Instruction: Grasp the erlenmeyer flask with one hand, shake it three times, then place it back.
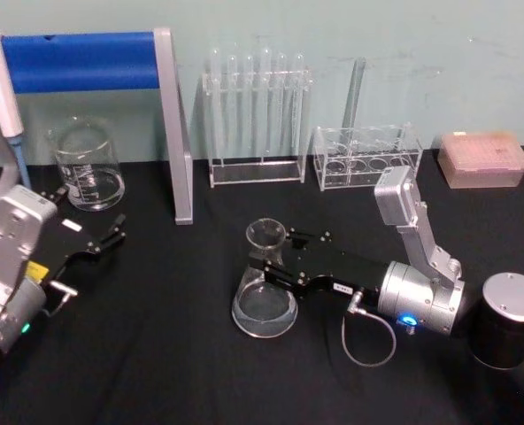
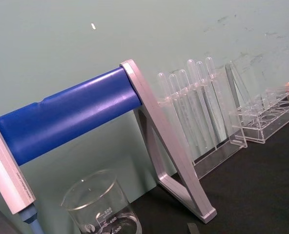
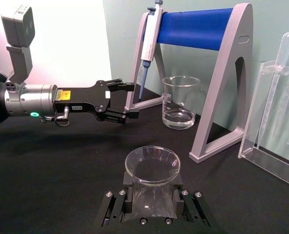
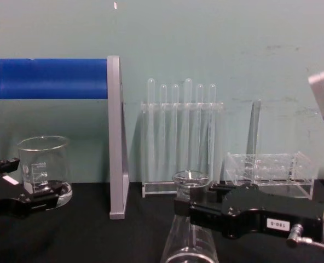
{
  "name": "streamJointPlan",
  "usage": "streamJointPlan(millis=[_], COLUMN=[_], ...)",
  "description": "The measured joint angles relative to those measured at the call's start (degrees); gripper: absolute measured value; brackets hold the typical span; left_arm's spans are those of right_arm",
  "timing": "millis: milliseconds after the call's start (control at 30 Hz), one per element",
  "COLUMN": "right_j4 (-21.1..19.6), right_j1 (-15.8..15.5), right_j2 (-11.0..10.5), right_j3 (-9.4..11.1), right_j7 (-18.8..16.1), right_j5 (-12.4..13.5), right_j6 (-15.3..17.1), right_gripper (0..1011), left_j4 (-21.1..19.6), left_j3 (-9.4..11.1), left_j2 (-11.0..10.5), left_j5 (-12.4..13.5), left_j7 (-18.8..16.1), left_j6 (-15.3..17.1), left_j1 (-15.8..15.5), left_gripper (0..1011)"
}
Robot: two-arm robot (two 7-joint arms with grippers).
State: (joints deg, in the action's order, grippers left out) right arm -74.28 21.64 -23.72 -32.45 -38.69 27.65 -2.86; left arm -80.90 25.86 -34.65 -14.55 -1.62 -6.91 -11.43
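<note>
The erlenmeyer flask (image 1: 265, 292) sits on the black counter (image 1: 156, 372), in front of the blue-barred stand (image 1: 174, 133) and to the right of its grey end frame. Its wide base looks to be resting on the counter, though a slight lift cannot be ruled out.

The right claw (image 1: 273, 257) reaches in level and pinches the flask's narrow neck just under the flared lip. In the right wrist view a pad (image 3: 127, 197) presses the glass on each side. That height makes sense: the neck is the one part slim enough for the claw to span, and the lip above works as a stop should the glass slide. Gripping from the side also keeps the mouth upright, so the little liquid in the base should stay put.

The left claw (image 1: 103, 241) hovers in front of the stand's blue bar, on the side away from the flask. It is spread and holds nothing. A beaker (image 1: 87, 164) under the bar and the test tube rack (image 1: 255, 115) beside the stand lie well apart from the flask. I judge the grasp made and the release about to begin.
</note>
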Motion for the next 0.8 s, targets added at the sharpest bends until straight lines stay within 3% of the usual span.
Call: streamJointPlan(millis=[300, 533, 800], right_j4=[0.1, 0.1, 0.1], right_j1=[-0.1, -0.1, -0.1], right_j2=[-0.1, 0.0, 0.0], right_j3=[0.0, 0.0, 0.0], right_j7=[0.1, 0.1, 0.1], right_j5=[-0.3, -0.3, -0.2], right_j6=[0.3, 0.3, 0.2], right_gripper=[481, 751, 960], left_j4=[0.0, 0.0, 0.0], left_j3=[0.0, 0.0, 0.0], left_j2=[0.0, 0.0, 0.0], left_j5=[0.0, 0.0, 0.0], left_j7=[0.0, 0.0, 0.0], left_j6=[0.0, 0.0, 0.0], left_j1=[0.0, 0.0, 0.0], left_gripper=[1001, 1001, 1001])
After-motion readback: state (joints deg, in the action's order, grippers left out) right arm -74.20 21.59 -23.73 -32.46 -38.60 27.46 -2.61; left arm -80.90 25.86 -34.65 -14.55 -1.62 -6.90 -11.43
